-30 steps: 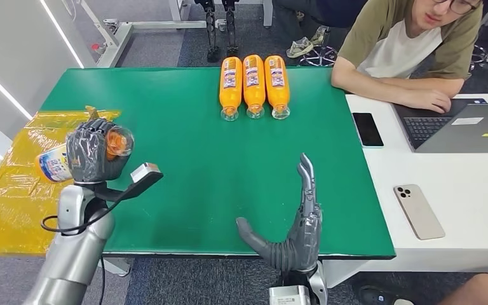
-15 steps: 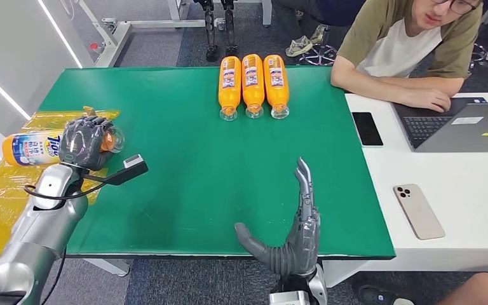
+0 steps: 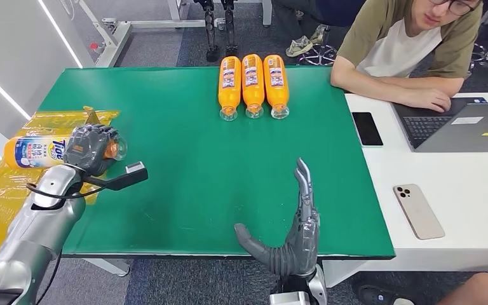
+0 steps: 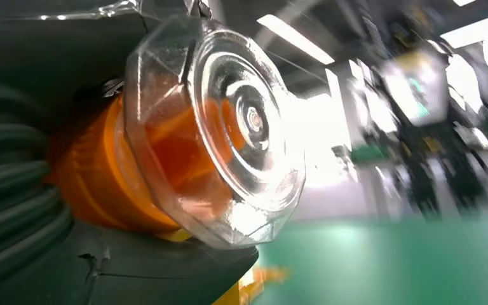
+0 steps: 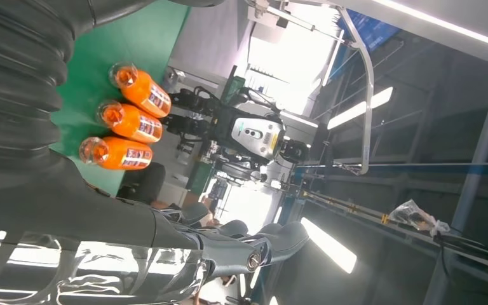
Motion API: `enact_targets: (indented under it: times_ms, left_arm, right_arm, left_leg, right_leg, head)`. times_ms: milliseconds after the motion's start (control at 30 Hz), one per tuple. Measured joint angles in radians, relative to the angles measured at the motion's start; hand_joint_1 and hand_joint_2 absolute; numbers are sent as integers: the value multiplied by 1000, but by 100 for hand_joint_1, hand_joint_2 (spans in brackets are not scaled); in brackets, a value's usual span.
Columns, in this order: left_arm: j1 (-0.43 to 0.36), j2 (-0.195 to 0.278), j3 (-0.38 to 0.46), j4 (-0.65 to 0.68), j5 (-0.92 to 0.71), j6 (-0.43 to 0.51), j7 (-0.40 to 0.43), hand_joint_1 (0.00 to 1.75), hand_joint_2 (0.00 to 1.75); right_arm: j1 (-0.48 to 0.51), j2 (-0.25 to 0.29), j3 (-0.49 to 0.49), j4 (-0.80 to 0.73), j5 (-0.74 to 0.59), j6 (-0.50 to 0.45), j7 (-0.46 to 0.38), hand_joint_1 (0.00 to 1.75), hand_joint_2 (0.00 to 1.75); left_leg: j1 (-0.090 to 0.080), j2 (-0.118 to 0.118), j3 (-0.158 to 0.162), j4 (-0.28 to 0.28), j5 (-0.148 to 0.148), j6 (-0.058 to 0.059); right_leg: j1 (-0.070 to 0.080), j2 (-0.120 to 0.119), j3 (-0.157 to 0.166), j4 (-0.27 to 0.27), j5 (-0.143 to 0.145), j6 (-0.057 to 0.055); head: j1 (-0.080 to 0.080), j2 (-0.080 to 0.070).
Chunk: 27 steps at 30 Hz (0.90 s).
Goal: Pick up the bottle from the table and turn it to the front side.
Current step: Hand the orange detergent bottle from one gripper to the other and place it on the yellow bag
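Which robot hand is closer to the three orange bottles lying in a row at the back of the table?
The right robot hand. It is open at the table's near edge, almost straight below the three orange bottles. The left robot hand grips a bottle over the table's left end.

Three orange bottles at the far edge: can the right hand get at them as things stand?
Probably yes. The right hand is open and holds nothing, and bare green table lies between it and the three orange bottles. Whether the arm stretches that far is uncertain.
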Motion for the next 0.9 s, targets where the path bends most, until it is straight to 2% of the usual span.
enact_targets:
  times_ms: [167,333,500,667,700,800,833,900]
  left_arm:
    - [-11,27,-68,44,-73,-134,12,175,175]
    - [42,17,-112,86,-75,-142,61,175,175]
    - [91,-11,-114,108,-51,-162,79,175,175]
    - [103,-43,-114,114,-37,-170,102,175,175]
    - [104,-47,-114,115,-36,-170,106,160,175]
    - [110,-53,-114,115,-25,-161,109,29,175]
    - [114,-55,-112,115,-17,-153,108,0,175]
    - [125,-61,-102,115,5,-132,104,0,175]
  right_arm:
    - [-2,0,5,0,0,0,1,0,175]
    - [-9,0,15,-2,37,7,41,0,175]
    - [-13,0,17,-12,76,38,79,0,175]
    - [-17,1,19,-16,86,43,85,0,175]
    - [-18,1,19,-16,86,43,85,0,175]
    - [-19,1,21,-16,86,45,83,0,175]
    - [-19,1,22,-16,86,44,83,0,175]
    - [-19,1,22,-16,86,39,82,0,175]
  left_leg:
    - [0,0,0,0,0,0]
    - [0,0,0,0,0,0]
    - [0,-1,-1,0,-1,0]
    - [-1,-4,0,0,-1,0]
    - [0,-5,0,0,-1,0]
    - [-1,-6,0,0,-1,0]
    - [-1,-6,1,0,-1,0]
    - [-1,-5,1,0,-1,0]
  right_leg:
    - [0,0,0,0,0,0]
    - [0,0,0,0,0,0]
    - [0,-1,0,0,-1,0]
    - [0,-4,2,0,-1,1]
    - [0,-5,2,0,-1,1]
    - [0,-6,3,0,-2,1]
    - [0,-5,3,0,-2,1]
    - [0,-5,3,0,-2,1]
  head:
    - [0,0]
    - [0,0]
    - [0,0]
    - [0,0]
    - [0,0]
    - [0,0]
    - [0,0]
    - [0,0]
